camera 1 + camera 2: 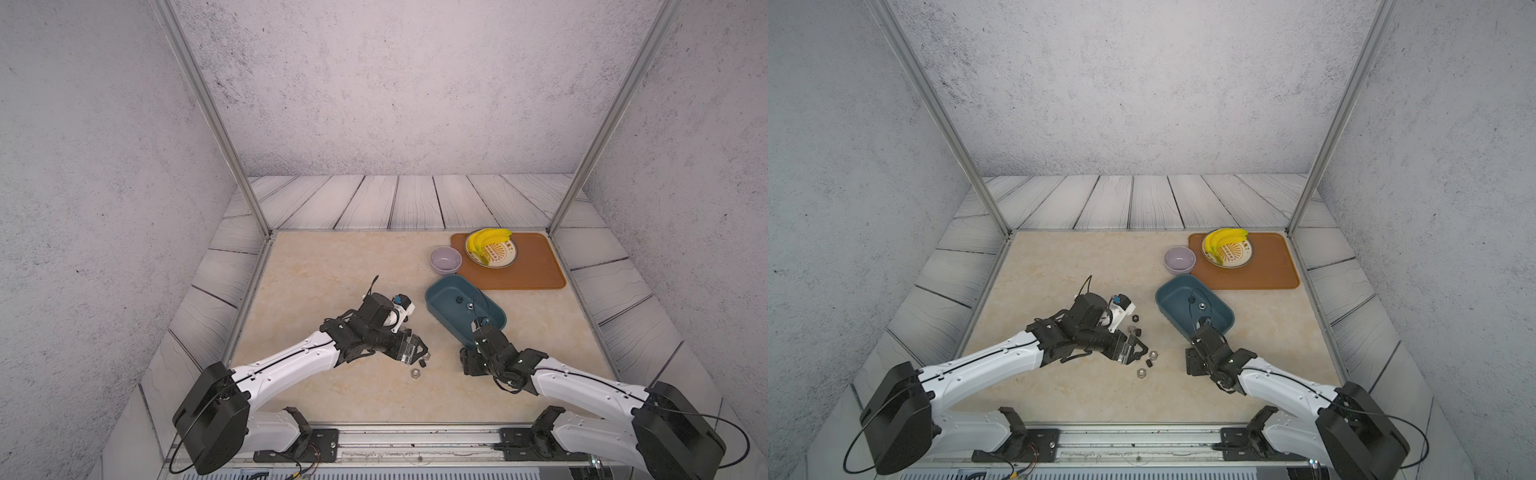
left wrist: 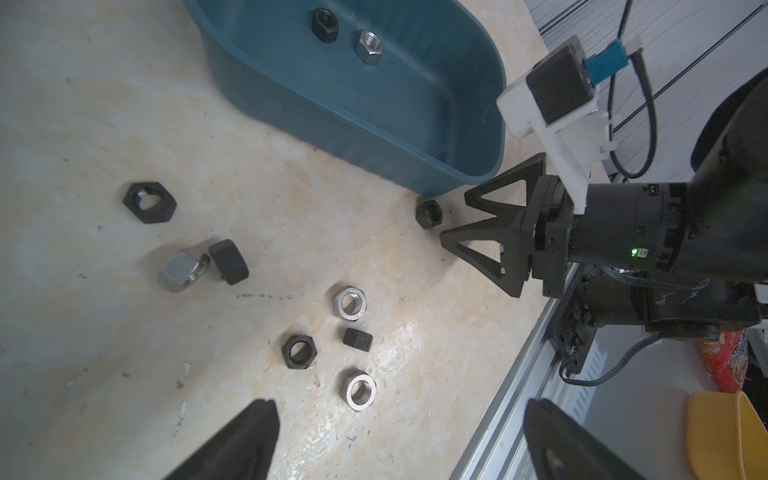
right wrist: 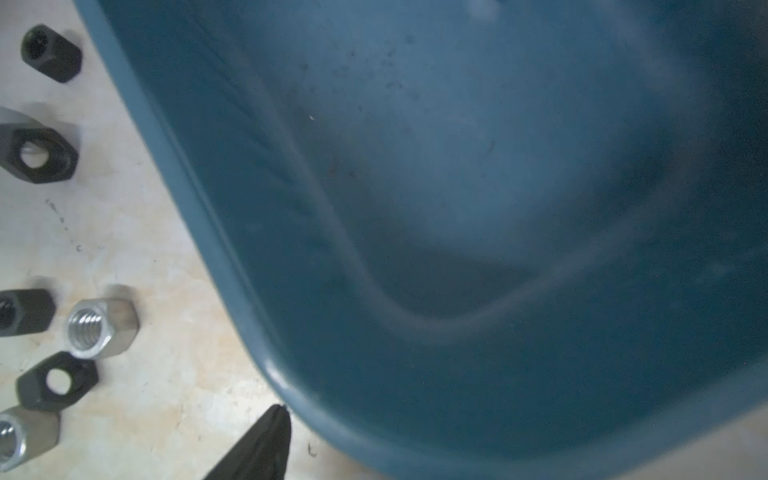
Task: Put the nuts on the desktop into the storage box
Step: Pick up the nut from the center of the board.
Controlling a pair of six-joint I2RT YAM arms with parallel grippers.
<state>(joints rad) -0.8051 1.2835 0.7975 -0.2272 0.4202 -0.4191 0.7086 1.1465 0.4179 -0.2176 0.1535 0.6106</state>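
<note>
The left jaws and the right jaws are seen spread, nothing pinched.
A black hexagonal metal nut [image 2: 430, 212] is seen just ahead of the right jaws' tips, crowded by the near corner of the shallow dark teal-blue plastic tub [image 2: 316, 124]; a round lilac bowl [image 1: 445, 259] and an orange-brown tray [image 1: 536, 270] are set beyond. Seven more nuts [image 2: 350, 302], black and silvery, are scattered on the beige marble-patterned worktop [image 2: 104, 104] below the left jaws; a black nut [image 2: 325, 25] and a silvery nut [image 2: 369, 45] lie inside the tub.
</note>
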